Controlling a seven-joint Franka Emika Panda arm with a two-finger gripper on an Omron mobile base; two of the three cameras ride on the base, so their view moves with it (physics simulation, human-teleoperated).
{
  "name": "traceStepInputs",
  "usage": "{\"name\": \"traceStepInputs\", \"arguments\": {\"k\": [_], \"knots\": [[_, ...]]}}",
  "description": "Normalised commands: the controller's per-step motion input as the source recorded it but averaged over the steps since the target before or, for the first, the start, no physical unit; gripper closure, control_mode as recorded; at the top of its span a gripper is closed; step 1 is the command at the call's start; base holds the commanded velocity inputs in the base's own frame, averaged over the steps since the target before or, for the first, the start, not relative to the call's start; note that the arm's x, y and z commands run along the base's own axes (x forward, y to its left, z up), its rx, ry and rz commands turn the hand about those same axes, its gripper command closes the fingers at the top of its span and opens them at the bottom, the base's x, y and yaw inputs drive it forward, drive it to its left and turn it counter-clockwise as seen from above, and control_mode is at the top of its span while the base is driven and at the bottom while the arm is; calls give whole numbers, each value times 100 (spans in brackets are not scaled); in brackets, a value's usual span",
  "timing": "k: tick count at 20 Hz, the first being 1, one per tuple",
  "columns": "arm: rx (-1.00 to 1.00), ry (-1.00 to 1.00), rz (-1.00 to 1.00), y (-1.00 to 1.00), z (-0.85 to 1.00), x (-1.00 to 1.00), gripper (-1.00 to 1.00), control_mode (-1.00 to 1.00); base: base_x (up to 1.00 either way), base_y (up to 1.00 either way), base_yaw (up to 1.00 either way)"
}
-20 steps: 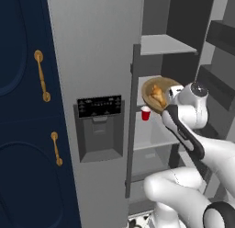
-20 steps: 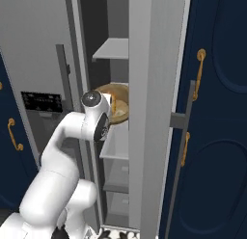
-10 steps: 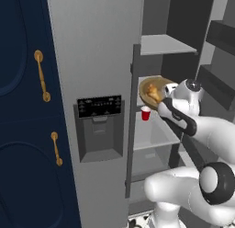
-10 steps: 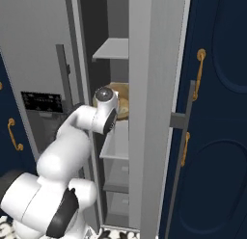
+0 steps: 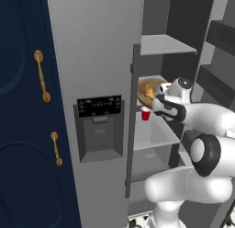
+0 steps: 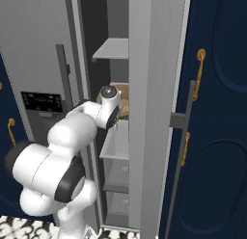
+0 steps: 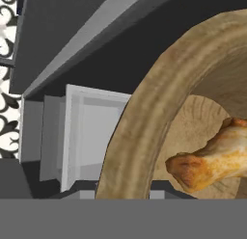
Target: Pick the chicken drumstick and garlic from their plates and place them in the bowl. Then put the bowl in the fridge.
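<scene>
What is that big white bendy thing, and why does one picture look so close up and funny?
The white bendy thing is a robot arm. It works in a pretend kitchen made by a computer. Two cameras ride behind the arm, one on its left and one on its right, so two pictures show the same scene from two sides. The third camera sits on the robot's hand, very close to what it carries. That is why it looks funny.

The tall grey thing is the fridge, with its door open and grey shelves inside. The arm is reaching in with a wooden bowl. In the hand picture you see the bowl's thick rim and a golden chicken drumstick lying inside. A small red cup stands in the fridge below the bowl.
</scene>
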Motion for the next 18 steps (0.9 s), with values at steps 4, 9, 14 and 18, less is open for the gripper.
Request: {"name": "traceStepInputs", "arguments": {"k": [4, 9, 14, 18], "knots": [[0, 4, 0, -8, -8, 47, 100, -100, 0, 0, 0], [0, 6, 1, -6, -33, 55, 100, -100, 0, 0, 0], [0, 3, 5, -2, -1, 46, 100, -100, 0, 0, 0], [0, 3, 7, 0, 0, 45, 100, -100, 0, 0, 0]]}}
